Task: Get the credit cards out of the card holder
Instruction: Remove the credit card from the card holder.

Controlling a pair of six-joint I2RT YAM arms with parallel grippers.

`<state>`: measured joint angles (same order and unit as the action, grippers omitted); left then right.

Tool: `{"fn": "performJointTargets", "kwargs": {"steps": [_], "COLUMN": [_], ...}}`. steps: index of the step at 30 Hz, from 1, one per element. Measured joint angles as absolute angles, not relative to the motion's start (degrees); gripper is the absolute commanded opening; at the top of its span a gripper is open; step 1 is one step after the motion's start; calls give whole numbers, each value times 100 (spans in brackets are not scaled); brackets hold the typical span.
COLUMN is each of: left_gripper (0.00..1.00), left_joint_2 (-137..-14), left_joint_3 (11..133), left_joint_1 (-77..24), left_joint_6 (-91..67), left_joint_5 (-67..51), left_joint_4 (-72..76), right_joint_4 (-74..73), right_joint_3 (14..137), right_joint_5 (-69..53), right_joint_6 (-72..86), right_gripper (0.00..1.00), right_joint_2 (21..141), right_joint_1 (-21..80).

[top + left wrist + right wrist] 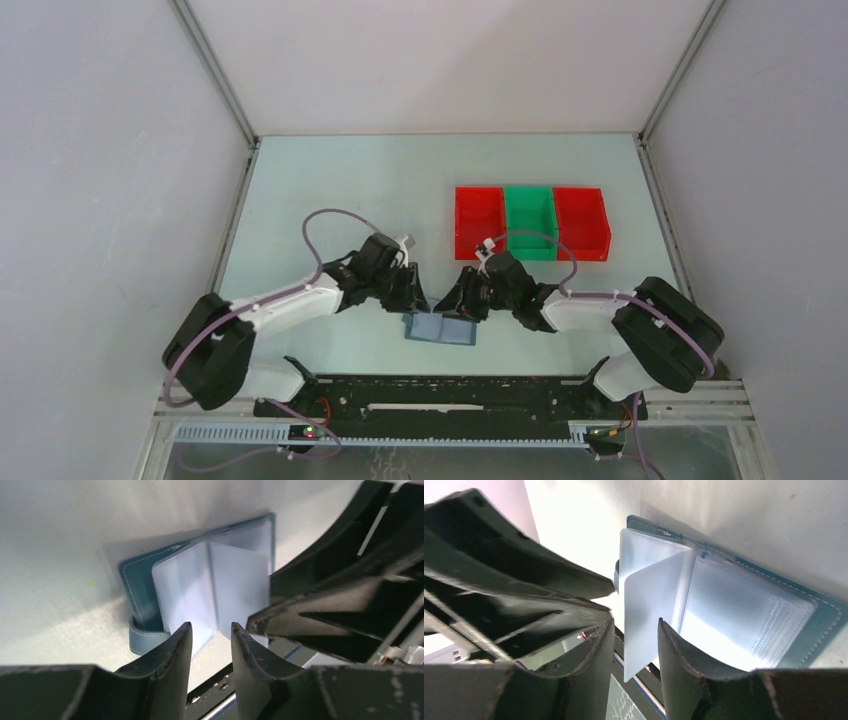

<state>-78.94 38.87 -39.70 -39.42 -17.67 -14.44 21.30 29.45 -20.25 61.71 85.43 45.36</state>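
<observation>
The card holder (440,328) lies open near the table's front edge, teal cover down, with pale translucent sleeves fanned on top. One sleeve leaf (649,605) stands upright from the spine. My right gripper (635,621) is open with this leaf in the gap between its jaws, clear of the left jaw. My left gripper (210,625) is open above the card holder's far edge, with nothing between its fingers. In the top view the left gripper (413,297) and right gripper (462,300) hang close together over the card holder's far edge. I cannot make out the credit cards.
Three bins stand in a row at the back right: red (479,222), green (530,222), red (581,222). The black base rail (450,395) runs just in front of the card holder. White walls enclose the table.
</observation>
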Motion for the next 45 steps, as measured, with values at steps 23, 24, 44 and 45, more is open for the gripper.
{"fn": "performJointTargets", "kwargs": {"steps": [23, 24, 44, 45], "left_gripper": [38, 38, 38, 38], "left_joint_2": [-8527, -8530, -8589, -8593], "left_joint_3": [4029, 4029, 4027, 4021], "left_joint_1": [-3811, -3811, -3811, -3811], "left_joint_6": [-3728, -3728, -3728, -3728], "left_joint_5": [-1640, -1640, -1671, -1673], "left_joint_4": [-1511, -1507, -1361, -1339], "right_joint_4": [908, 926, 2001, 2018], "right_joint_3": [2412, 2412, 2434, 2453], "right_joint_5": [-1120, -1122, -1658, -1693], "right_joint_6": [6071, 6082, 6351, 6355], "right_gripper": [54, 54, 54, 54], "right_joint_2": [7546, 7590, 8160, 8162], "right_joint_1": [4246, 4246, 4517, 4530]}}
